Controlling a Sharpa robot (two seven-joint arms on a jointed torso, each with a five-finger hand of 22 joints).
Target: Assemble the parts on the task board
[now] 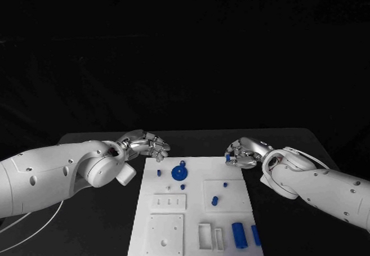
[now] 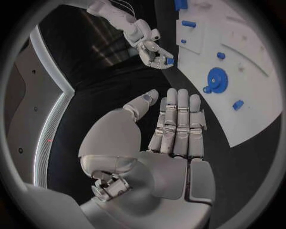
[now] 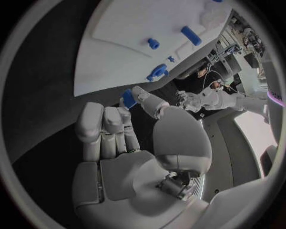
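My right hand [image 1: 244, 153] hovers at the far right corner of the task board [image 1: 194, 229], pinching a small blue part [image 3: 128, 98] between thumb and fingertip. My left hand [image 1: 145, 144] hangs by the board's far left corner, over the black tabletop [image 1: 92, 232], fingers partly curled and close together, grasping nothing. On the board, a blue gear [image 1: 179, 173] sits near the far edge, a small blue peg [image 1: 158, 173] just beside it. Two blue cylinders [image 1: 239, 234] lie near the near right corner.
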